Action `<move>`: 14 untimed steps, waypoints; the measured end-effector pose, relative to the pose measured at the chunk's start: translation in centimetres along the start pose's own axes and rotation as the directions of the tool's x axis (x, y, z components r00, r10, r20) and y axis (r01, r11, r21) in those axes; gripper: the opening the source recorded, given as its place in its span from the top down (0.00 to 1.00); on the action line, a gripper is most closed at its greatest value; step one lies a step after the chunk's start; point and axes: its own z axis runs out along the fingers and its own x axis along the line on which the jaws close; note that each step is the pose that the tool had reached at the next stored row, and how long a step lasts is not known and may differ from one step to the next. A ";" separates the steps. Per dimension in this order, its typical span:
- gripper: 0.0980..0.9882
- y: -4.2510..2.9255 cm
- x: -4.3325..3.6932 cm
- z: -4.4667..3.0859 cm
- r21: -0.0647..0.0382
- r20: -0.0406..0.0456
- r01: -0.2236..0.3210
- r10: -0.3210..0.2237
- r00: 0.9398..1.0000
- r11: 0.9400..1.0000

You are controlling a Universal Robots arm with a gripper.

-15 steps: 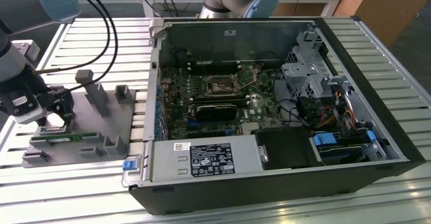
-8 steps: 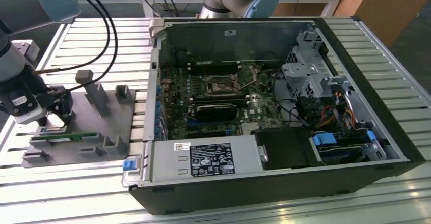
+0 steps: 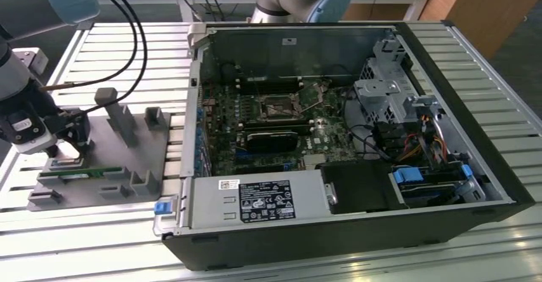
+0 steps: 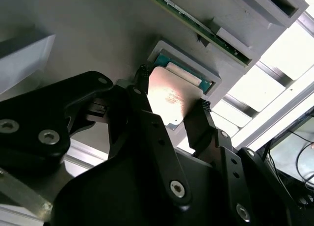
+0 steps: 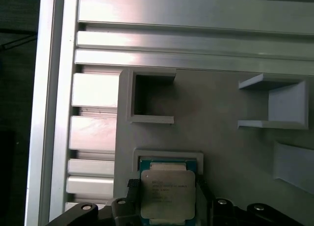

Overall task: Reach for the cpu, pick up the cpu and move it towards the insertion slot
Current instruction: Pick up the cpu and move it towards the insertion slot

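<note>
jaws of gripper [image 4: 172, 91] clasp cpu [image 5: 168, 194] over grey fixture [image 5: 221, 152]

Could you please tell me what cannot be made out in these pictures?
Both wrist views: the underside of the cpu, facing away.
Exterior view: whether the cpu is clear of the fixture, hidden by the gripper.
Exterior view: the lever and contacts of the slot, too small.

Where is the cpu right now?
At the exterior view's left, the cpu is at a pocket of the grey fixture, directly under the gripper, outside the open computer case.
</note>
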 end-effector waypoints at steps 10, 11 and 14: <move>0.51 0.02 0.00 -0.42 0.000 0.000 0.000 0.000 1.000 1.000; 0.51 0.02 0.00 -0.48 0.000 0.000 0.000 0.000 1.000 1.000; 0.51 0.03 0.00 -0.65 0.000 0.000 0.000 0.000 1.000 1.000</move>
